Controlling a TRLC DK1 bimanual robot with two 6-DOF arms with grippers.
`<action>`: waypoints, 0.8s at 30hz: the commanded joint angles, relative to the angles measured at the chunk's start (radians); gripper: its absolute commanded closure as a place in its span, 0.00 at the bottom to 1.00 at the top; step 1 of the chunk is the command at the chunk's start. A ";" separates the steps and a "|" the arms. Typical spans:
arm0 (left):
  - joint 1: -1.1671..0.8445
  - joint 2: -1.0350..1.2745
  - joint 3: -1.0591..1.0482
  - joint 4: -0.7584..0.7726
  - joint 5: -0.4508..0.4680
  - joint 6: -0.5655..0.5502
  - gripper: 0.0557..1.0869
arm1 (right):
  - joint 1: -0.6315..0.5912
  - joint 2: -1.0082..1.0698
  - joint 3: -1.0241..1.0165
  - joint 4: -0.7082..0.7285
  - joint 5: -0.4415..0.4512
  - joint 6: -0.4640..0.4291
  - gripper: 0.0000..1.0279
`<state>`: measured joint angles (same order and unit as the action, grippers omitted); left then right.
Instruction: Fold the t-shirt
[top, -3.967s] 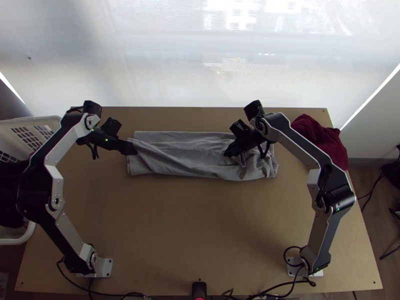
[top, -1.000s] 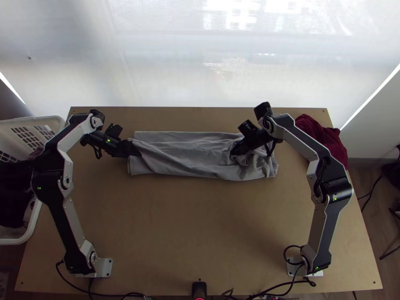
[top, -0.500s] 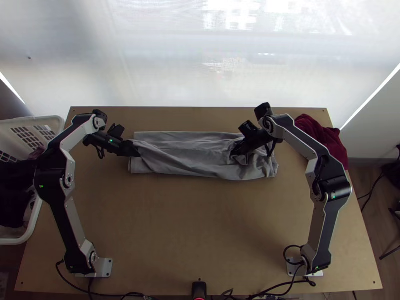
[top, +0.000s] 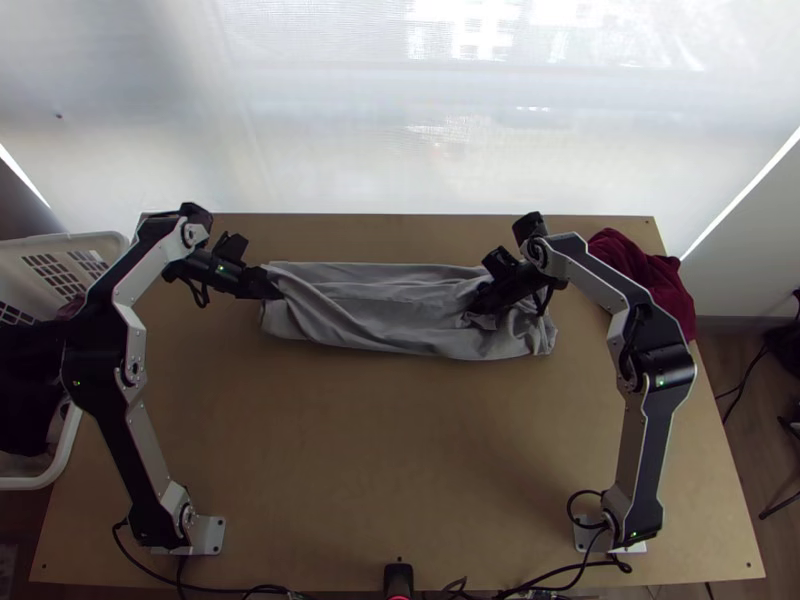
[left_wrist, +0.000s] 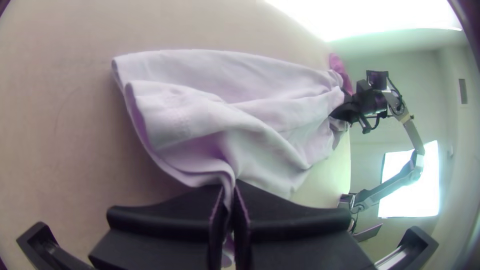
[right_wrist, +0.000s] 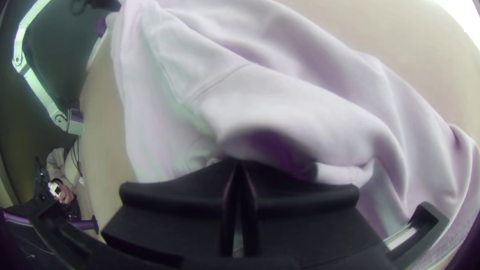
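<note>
The grey t-shirt (top: 385, 315) lies as a long folded strip across the far part of the table, its right end bunched. At its left end is my left gripper (top: 276, 288). In the left wrist view that gripper (left_wrist: 229, 192) pinches a gathered layer of the t-shirt (left_wrist: 200, 120), with folds running from the fingers. Towards the strip's right end stands my right gripper (top: 472, 308). The right wrist view has this gripper (right_wrist: 238, 162) with its tips together at a raised fold of the t-shirt (right_wrist: 300, 105); the pinched bit itself is hidden.
A dark red cloth (top: 640, 270) lies bunched at the table's far right corner. A white basket (top: 68, 440) with dark cloth inside stands at the left. Bare tabletop (top: 400, 440) stretches between the arms' bases, and a small black device (top: 398, 578) sits at the near edge.
The left gripper has moved right over the last seconds, then slightly towards the far edge, pulling the t-shirt's left end along. The right gripper has shifted to the right since the oldest frame.
</note>
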<state>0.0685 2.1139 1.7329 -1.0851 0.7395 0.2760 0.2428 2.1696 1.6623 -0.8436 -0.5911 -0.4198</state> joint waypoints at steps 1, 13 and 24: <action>-0.030 -0.049 0.033 -0.010 0.006 -0.027 0.95 | -0.011 0.015 0.002 0.000 0.011 0.004 0.98; -0.197 -0.114 0.122 -0.035 0.006 -0.084 0.95 | -0.016 0.004 -0.004 -0.011 0.011 0.001 0.98; -0.383 -0.088 0.280 -0.038 0.006 -0.149 0.95 | -0.004 -0.002 -0.001 -0.014 0.010 0.007 0.98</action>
<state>-0.2104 2.0113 1.9301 -1.1233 0.7467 0.1562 0.2337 2.1712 1.6604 -0.8543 -0.5770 -0.4168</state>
